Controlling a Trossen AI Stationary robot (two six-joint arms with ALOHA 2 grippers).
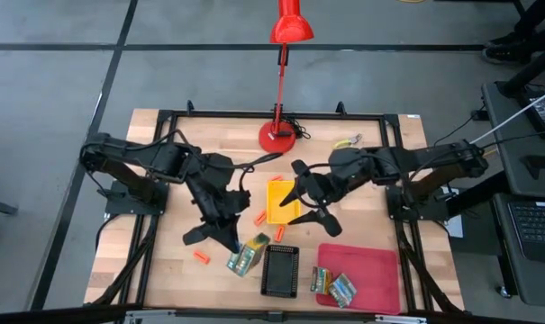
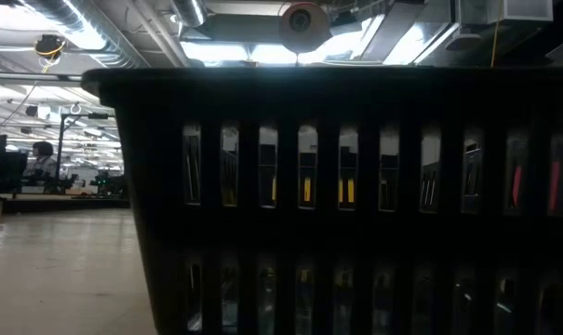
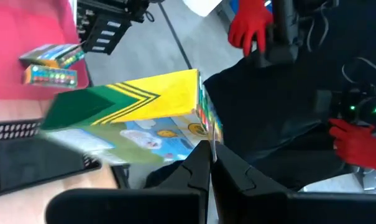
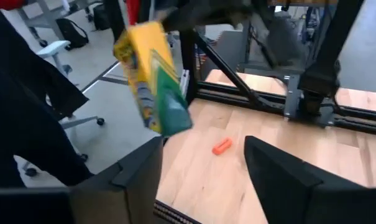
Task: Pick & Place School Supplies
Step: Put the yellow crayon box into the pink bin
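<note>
While pinched, yellow-green box (image 3: 138, 115) hangs — left gripper (image 3: 207, 163).

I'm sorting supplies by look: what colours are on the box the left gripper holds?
The box is yellow with green chevron stripes, clearest in the left wrist view.

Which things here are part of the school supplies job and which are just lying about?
Job: held box in left end effector; boxes on red tray; orange sticks; pliers.
Lying about: lamp; yellow tray; black tray; red tray.
</note>
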